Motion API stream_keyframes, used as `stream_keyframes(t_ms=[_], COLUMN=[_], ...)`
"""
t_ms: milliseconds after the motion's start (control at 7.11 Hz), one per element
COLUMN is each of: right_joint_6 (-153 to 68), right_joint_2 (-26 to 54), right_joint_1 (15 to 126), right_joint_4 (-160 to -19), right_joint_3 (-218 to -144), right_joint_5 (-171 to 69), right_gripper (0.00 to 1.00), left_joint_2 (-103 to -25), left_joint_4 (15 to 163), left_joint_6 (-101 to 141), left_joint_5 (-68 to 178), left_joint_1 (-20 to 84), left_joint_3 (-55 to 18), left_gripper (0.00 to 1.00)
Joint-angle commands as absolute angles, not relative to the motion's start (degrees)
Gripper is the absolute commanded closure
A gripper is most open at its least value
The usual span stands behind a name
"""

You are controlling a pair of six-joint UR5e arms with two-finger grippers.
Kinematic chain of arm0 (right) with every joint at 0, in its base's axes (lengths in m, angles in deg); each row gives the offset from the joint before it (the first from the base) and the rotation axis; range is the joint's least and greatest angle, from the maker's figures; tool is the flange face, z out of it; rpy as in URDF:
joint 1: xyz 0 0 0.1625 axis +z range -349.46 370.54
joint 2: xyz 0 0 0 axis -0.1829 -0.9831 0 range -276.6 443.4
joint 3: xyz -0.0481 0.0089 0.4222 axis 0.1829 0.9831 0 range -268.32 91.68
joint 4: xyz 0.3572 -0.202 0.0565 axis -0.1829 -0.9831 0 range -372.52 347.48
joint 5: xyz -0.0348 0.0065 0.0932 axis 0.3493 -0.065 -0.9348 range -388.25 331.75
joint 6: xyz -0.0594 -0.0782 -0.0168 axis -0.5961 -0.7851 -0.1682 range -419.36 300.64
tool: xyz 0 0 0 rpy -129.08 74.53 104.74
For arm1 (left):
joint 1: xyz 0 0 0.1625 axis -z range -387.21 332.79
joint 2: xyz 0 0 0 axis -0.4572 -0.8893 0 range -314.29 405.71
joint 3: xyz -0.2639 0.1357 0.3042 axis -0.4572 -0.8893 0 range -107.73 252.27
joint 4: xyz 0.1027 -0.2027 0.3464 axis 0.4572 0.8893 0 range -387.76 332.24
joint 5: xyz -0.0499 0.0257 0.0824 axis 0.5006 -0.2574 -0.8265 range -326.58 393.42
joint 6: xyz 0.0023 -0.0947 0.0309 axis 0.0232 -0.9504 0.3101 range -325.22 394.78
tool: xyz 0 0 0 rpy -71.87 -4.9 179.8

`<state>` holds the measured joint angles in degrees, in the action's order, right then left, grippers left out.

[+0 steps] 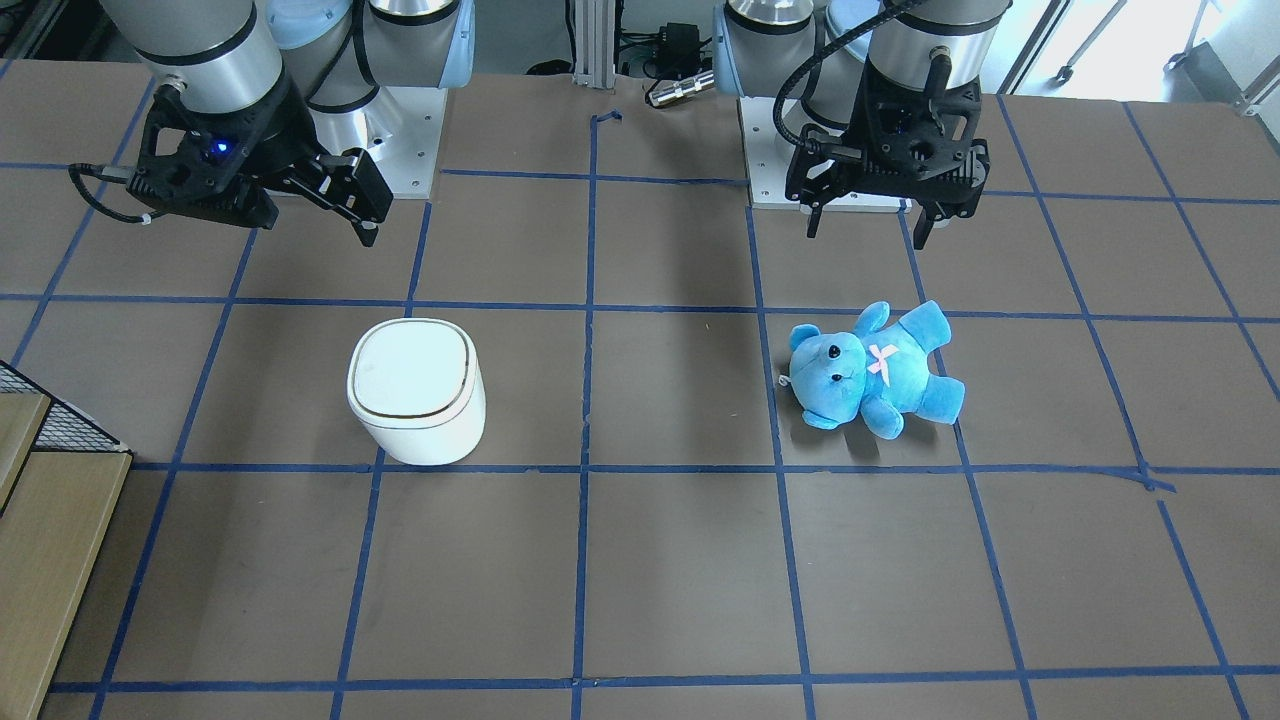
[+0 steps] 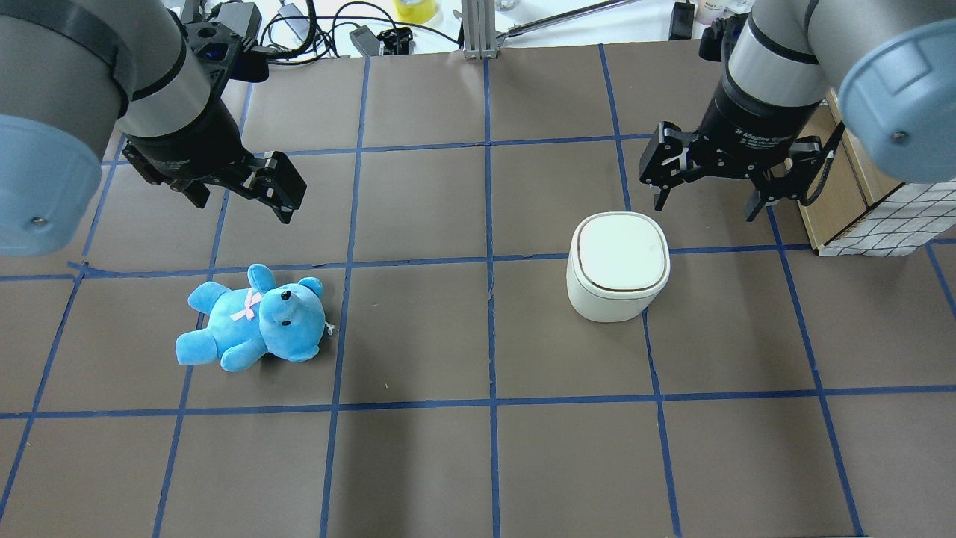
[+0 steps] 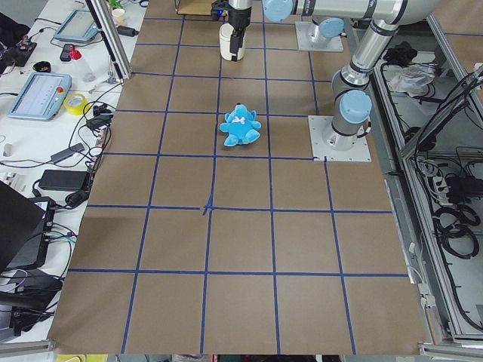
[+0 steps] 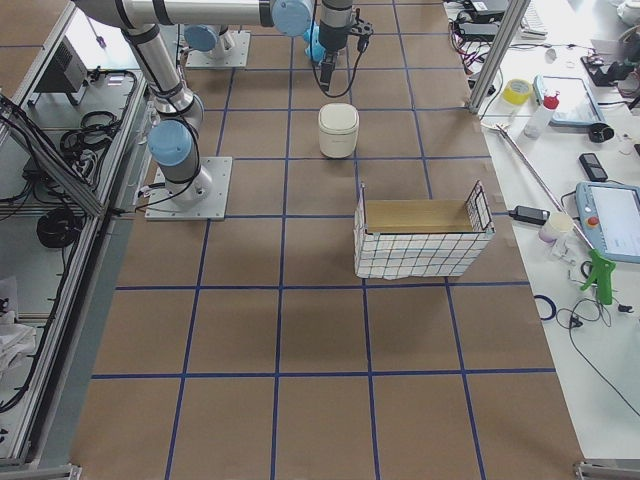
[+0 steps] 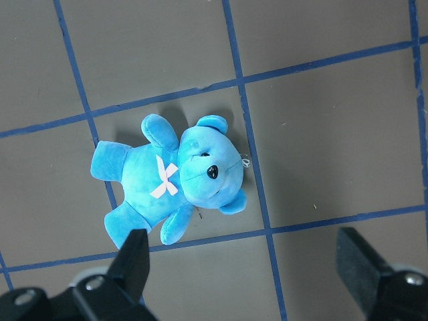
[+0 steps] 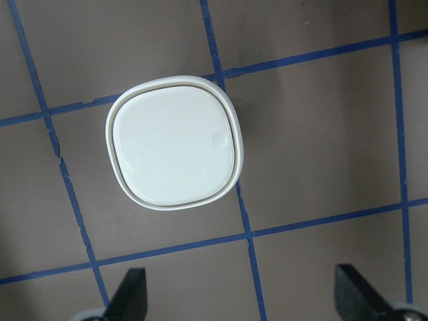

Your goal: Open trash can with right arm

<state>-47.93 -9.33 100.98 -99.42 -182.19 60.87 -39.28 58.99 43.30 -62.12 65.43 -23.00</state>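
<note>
The trash can (image 1: 415,390) is a squat white bin standing on the brown table with its flat lid shut. It also shows in the overhead view (image 2: 618,265), the right wrist view (image 6: 174,150) and the exterior right view (image 4: 338,130). My right gripper (image 2: 706,205) hangs well above the table, apart from the can, open and empty. It also shows in the front-facing view (image 1: 366,228) and in its own wrist view (image 6: 244,301). My left gripper (image 1: 868,230) is open and empty, high over the blue plush bear (image 1: 870,370).
The bear (image 2: 254,321) lies on its back on the robot's left half of the table and shows in the left wrist view (image 5: 167,180). A wire basket with a cardboard lining (image 4: 420,240) stands at the table's right end (image 2: 881,217). Blue tape lines grid the table.
</note>
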Motion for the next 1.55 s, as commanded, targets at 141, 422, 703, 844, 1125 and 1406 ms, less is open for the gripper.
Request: stream_keyframes(t_ms=[141, 422, 703, 844, 1125, 1406], right_joint_6=[-47.9, -47.9, -48.2, -48.0, -47.9, -47.9], right_joint_2=[-9.3, -9.3, -9.3, -9.3, -9.3, -9.2], right_joint_1=[101.0, 101.0, 101.0, 100.9, 100.9, 101.0], right_joint_4=[-99.4, -99.5, -99.6, -99.5, -99.9, -100.0], right_joint_3=[-182.3, -182.2, -182.3, -182.2, -182.2, -182.4], right_joint_5=[60.9, 60.9, 60.9, 60.9, 60.9, 60.8], right_gripper=[0.0, 0.0, 0.0, 0.0, 0.04, 0.23], left_joint_2=[-39.3, -39.3, -39.3, -39.3, -39.3, -39.3], left_joint_4=[59.0, 59.0, 59.0, 59.0, 59.0, 59.0], left_joint_6=[43.3, 43.3, 43.3, 43.3, 43.3, 43.3], left_joint_5=[-62.1, -62.1, -62.1, -62.1, -62.1, -62.1], left_joint_1=[65.4, 65.4, 65.4, 65.4, 65.4, 65.4], left_joint_3=[-23.0, -23.0, -23.0, -23.0, -23.0, -23.0], left_gripper=[0.0, 0.0, 0.0, 0.0, 0.0, 0.0])
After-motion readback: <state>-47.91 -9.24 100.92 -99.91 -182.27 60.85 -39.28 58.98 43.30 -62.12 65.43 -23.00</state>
